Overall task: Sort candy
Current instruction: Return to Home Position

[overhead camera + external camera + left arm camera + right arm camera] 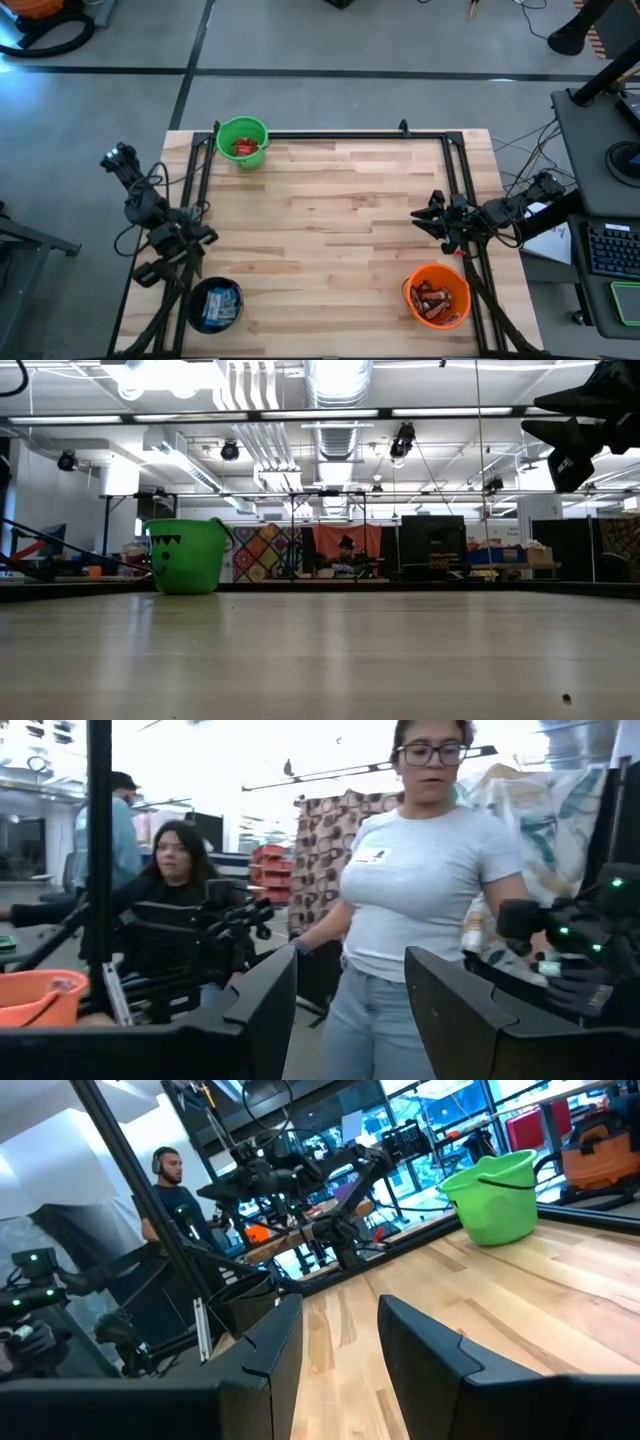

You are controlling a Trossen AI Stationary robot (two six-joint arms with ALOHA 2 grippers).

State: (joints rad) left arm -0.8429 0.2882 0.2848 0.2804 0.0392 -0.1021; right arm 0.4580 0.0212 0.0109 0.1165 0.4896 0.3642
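Left end effector (350,960) and right end effector (340,1305) hang spread and empty; you see candy (432,298) only inside buckets (220,135), so sorting looks finished.

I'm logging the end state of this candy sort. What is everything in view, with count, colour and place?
Table: one, light wood, between the two arms.
Green bucket: one, green, top-left table corner in the high view.
Red candy: several, red, inside the green bucket.
Black bucket: one, black, bottom-left corner.
Blue-and-white packets: several, inside the black bucket.
Orange bucket: one, orange, bottom-right corner.
Brown bars: several, brown, inside the orange bucket.
Standing person: one, grey T-shirt, beyond the table; two more people behind.
Person with headphones: one, beyond the table's other side.
Left tool: one, dark, open, at the table's left edge.
Right tool: one, dark, open, at the right edge.
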